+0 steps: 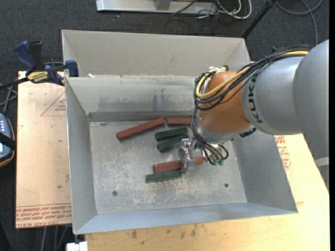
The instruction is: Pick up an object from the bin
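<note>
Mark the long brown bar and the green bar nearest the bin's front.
Long brown bar (140,129): camera view, mid-length.
Green bar nearest the front (163,177): camera view, mid-length.

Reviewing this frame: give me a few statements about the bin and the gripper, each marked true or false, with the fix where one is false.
1. The loose things in the bin are brown and dark green bars. True.
2. The gripper is over the bin's left half. False: it is right of the middle, at the right end of the short brown bar.
3. A dark green bar lies just on the near side of the short brown bar. True.
4. The long brown bar stands upright. False: it lies flat on the bin's floor, slanted.
</note>
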Motion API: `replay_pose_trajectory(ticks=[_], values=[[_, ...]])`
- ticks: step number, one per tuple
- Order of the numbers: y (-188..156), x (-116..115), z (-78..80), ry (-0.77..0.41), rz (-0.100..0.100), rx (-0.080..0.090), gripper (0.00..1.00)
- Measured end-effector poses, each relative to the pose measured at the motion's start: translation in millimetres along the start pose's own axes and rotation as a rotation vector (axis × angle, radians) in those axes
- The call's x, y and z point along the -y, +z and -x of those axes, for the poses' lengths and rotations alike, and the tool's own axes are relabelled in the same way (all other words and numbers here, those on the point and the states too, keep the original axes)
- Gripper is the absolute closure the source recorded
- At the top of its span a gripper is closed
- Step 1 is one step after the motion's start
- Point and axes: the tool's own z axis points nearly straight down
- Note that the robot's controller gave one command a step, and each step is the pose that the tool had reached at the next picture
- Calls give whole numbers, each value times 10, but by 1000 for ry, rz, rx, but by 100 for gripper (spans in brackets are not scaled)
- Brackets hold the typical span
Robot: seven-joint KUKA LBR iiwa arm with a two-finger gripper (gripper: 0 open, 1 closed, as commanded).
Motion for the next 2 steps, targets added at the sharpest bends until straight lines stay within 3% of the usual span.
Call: replay_pose_trajectory(ticks=[1, 2], values=[[-1182, 43, -329, -1, -1, 1, 100], [-1181, 43, -330, 0, 0, 0, 100]])
